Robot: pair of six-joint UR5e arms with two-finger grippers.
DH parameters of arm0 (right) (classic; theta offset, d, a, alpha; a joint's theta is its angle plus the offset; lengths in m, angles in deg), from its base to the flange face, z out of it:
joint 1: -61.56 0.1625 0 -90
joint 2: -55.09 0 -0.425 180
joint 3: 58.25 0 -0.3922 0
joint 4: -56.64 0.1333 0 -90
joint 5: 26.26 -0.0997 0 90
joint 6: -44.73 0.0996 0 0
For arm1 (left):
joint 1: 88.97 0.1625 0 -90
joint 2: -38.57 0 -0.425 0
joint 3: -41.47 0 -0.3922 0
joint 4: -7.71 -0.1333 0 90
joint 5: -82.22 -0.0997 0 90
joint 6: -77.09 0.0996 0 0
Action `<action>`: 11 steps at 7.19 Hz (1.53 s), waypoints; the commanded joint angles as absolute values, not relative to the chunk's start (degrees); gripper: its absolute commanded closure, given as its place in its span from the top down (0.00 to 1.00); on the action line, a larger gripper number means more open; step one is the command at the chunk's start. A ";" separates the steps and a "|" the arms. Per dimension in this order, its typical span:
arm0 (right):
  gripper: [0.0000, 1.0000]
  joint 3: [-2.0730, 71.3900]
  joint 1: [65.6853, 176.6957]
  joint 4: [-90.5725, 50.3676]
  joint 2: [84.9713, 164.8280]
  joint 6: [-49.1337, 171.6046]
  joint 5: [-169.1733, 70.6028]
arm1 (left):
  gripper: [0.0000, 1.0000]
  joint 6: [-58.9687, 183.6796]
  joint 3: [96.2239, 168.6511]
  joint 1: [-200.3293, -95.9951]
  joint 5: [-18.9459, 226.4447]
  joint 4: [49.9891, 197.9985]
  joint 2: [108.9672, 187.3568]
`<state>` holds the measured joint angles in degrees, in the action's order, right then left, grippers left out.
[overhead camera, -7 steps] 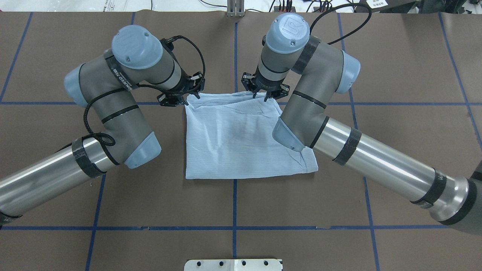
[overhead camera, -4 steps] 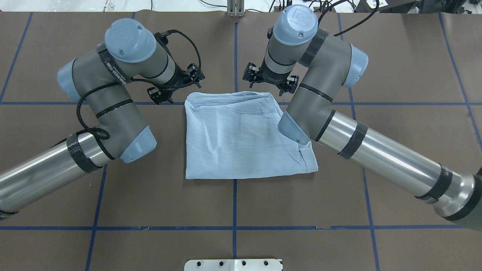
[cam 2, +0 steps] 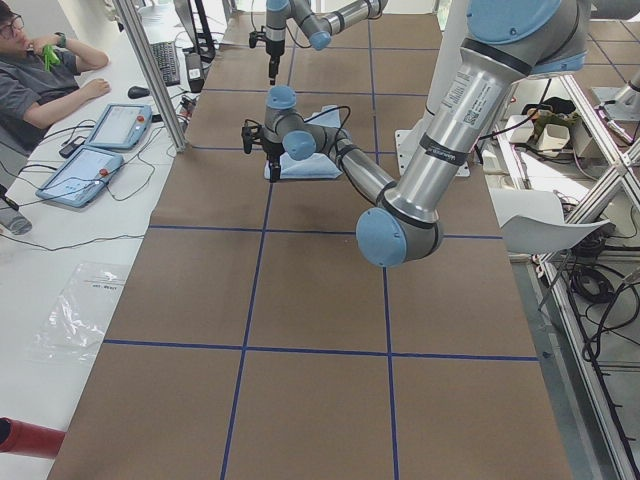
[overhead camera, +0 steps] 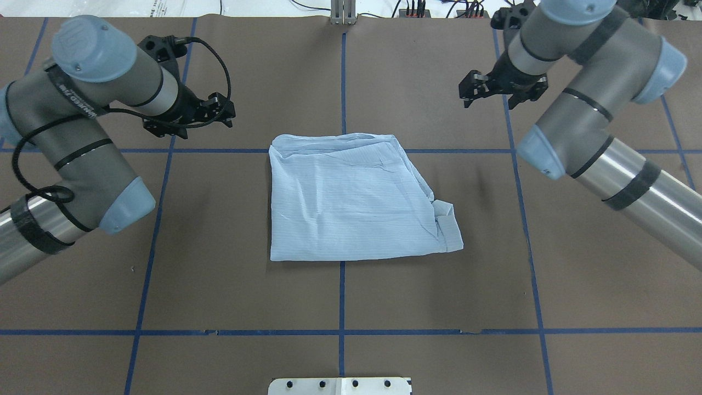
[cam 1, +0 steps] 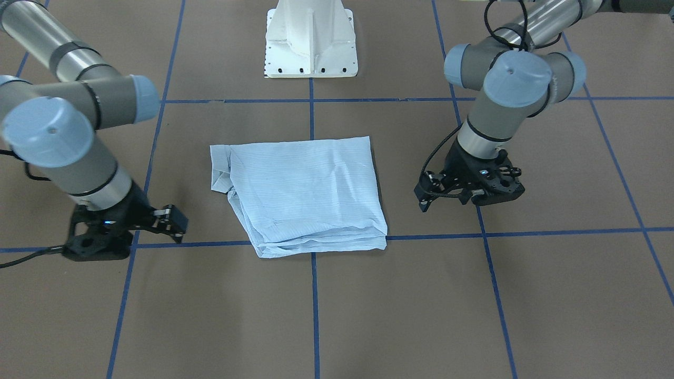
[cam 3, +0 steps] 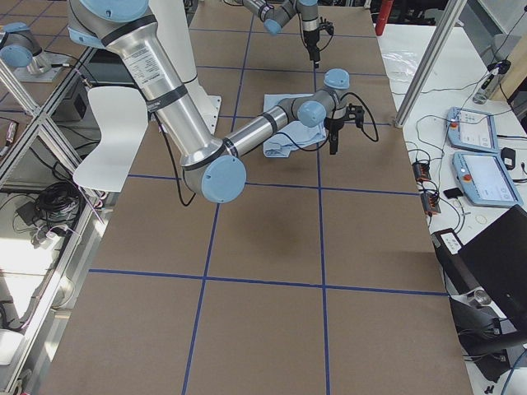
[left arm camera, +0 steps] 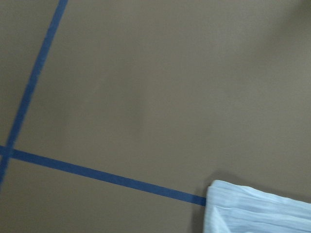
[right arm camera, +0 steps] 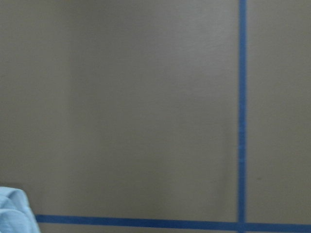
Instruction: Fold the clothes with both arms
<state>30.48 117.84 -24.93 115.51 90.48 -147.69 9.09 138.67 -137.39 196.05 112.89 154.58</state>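
Left end effector (overhead camera: 228, 114) and right end effector (overhead camera: 490, 100) are spread, empty; the shirt (overhead camera: 351, 203) lies between them. A careless low sweep could unfold it.

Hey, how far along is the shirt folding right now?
Done: the shirt lies on the table folded into a compact, roughly square stack. In hand: nothing; the left gripper and right gripper are open, off to either side, clear of it. Left: perhaps tucking the flap poking from one corner.
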 commanded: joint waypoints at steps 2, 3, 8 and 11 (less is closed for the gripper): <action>1.00 34.29 126.84 -26.06 126.87 69.99 -152.80 | 1.00 27.10 148.92 -145.79 202.05 113.10 139.70; 1.00 34.65 130.08 -25.97 130.20 63.26 -155.35 | 1.00 40.65 152.61 -150.44 202.97 113.10 132.77; 1.00 36.76 134.95 -25.01 141.26 54.23 -155.99 | 1.00 54.06 149.94 -162.00 206.93 113.45 124.19; 1.00 36.06 140.81 -25.45 144.02 54.58 -160.29 | 1.00 64.18 142.82 -171.05 207.99 111.53 124.18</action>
